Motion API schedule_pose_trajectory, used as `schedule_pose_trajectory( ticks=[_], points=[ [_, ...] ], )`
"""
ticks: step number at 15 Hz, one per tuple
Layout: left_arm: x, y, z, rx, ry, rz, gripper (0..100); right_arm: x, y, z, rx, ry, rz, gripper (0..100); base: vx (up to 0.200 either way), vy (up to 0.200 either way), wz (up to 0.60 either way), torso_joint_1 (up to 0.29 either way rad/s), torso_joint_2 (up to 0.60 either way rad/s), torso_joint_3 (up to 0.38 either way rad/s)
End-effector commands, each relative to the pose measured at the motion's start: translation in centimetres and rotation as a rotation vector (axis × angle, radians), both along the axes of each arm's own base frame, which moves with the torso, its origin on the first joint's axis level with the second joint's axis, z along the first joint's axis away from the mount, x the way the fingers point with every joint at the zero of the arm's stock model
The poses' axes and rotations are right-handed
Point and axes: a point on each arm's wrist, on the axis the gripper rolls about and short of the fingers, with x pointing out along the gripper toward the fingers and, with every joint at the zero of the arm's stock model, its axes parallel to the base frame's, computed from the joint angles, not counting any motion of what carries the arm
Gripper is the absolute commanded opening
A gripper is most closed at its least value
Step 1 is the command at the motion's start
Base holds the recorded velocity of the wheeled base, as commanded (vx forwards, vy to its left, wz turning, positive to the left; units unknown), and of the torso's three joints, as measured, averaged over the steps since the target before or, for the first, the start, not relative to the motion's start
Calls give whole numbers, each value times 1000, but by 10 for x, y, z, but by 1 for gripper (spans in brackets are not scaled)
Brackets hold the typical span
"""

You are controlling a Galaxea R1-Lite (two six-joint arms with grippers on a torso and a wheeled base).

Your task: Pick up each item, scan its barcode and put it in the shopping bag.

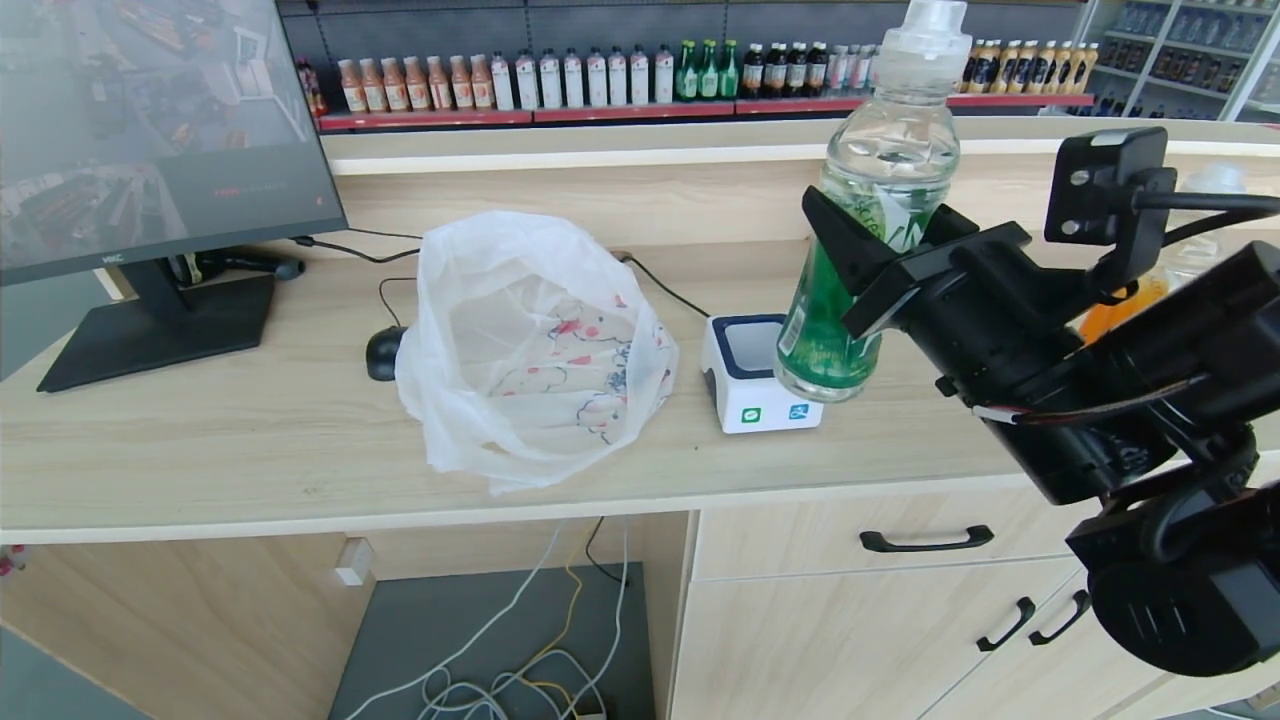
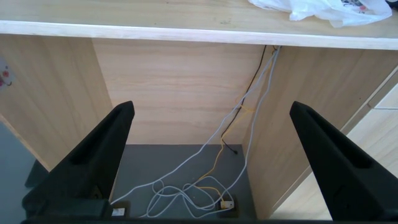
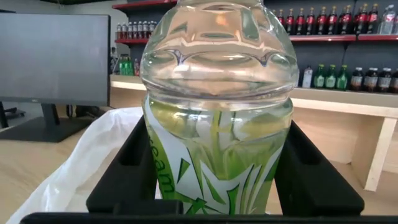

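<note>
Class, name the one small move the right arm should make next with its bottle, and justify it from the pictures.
Probably tilt and shift the bottle left over the scanner. The right gripper holds it upright at the scanner's right edge, so the label faces sideways, not toward the upward window. The shopping bag lies open further left.

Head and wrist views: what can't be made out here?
Barcode on the clear plastic bottle with green label: head view, too small to read; right wrist view, frame edge cuts it off.
Most of the orange-filled bottle: head view, behind the right arm.
Floor of the white plastic shopping bag: head view, hidden by its folds.
Window of the white box scanner: head view, partly behind the bottle.
</note>
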Motion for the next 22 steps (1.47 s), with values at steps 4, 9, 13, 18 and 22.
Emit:
schedule_pose_trajectory(
  ticks=[4,9,13,18,22],
  points=[
    [0,0,0,-2,-1,0,100,1,-1,0,5,1,-1,0,0,150,0,-1,3,-2],
    [0,0,0,-5,-1,2,100,-1,-8,3,14,-2,-14,0,0,200,0,5,1,1],
    [0,0,0,-6,-1,2,100,-4,-10,4,18,-1,-13,0,0,200,0,1,5,1],
    [0,0,0,-5,-1,0,100,-6,-11,3,16,2,-13,0,0,200,0,2,3,3],
    [0,0,0,-2,-1,0,100,-2,-9,0,12,11,-13,0,0,0,0,0,0,0]
  ],
)
